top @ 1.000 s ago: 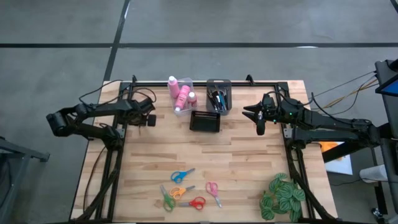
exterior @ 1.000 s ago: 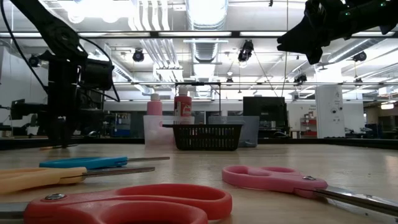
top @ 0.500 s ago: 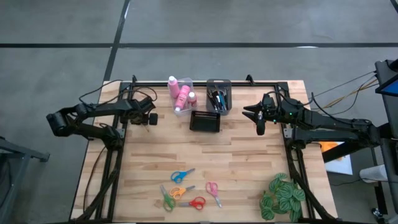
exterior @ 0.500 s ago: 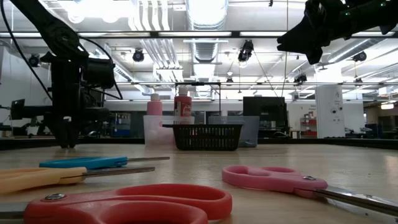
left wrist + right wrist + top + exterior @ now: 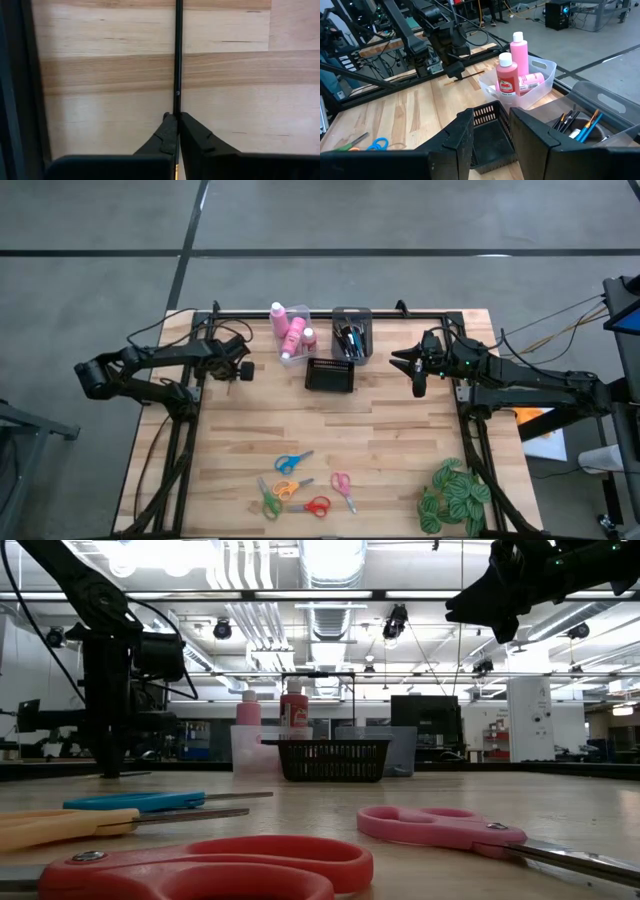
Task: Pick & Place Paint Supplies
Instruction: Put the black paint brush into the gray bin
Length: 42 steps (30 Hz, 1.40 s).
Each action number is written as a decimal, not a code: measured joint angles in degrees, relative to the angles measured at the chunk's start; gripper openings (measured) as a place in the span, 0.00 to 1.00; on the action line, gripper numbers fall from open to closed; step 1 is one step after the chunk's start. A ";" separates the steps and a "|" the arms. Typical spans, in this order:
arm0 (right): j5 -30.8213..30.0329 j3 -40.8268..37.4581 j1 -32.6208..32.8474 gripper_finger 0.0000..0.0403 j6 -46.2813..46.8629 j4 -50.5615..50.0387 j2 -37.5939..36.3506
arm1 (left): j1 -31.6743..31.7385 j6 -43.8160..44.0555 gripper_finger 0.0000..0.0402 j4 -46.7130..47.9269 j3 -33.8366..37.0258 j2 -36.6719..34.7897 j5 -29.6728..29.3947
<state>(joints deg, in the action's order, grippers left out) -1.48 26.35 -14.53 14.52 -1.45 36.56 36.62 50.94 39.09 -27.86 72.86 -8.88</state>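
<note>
A thin black paintbrush (image 5: 177, 60) lies flat on the wooden table at the far left, and my left gripper (image 5: 243, 372) stands over it, shut on its handle. Three pink bottles (image 5: 290, 332) with white caps stand or lie in a clear bin (image 5: 540, 75). More brushes (image 5: 350, 338) stand in a grey bin beside it. Several coloured scissors (image 5: 295, 486) lie near the front edge. My right gripper (image 5: 490, 117) hangs open and empty above the table's far right, clear of everything. My left gripper pinches the black handle (image 5: 177, 107) of the paintbrush between its two fingers. The fingers come from above, pointing down, one on each side of the handle. The brush lies on the table, and a long stretch of the handle runs on past the fingertips.
An empty black mesh basket (image 5: 330, 374) stands in front of the two bins. A green leafy plant (image 5: 452, 496) sits at the near right corner. Black frame rails (image 5: 330, 313) run along the table's far edge and sides. Bare wood lies in the table's middle.
My left gripper has shut on the paintbrush's handle while staying in place; in the low view its fingers stand closer together than before. The brush still lies on the table.
</note>
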 joint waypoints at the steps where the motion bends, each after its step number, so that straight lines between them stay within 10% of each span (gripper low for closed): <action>1: -0.01 0.00 0.00 0.31 0.00 0.00 0.01 | 0.00 0.00 0.02 0.01 0.01 0.00 -0.02; 33: 0.00 0.00 0.00 0.31 0.00 0.00 0.00 | -0.14 -0.39 0.01 2.64 -12.80 -7.59 13.03; 42: -0.01 0.00 -0.01 0.31 0.00 0.00 0.00 | -4.18 -0.15 0.01 -12.78 -13.79 -17.98 13.02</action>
<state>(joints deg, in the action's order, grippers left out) -1.50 26.35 -14.54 14.52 -1.45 36.56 32.44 50.78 26.31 -41.64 54.88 4.13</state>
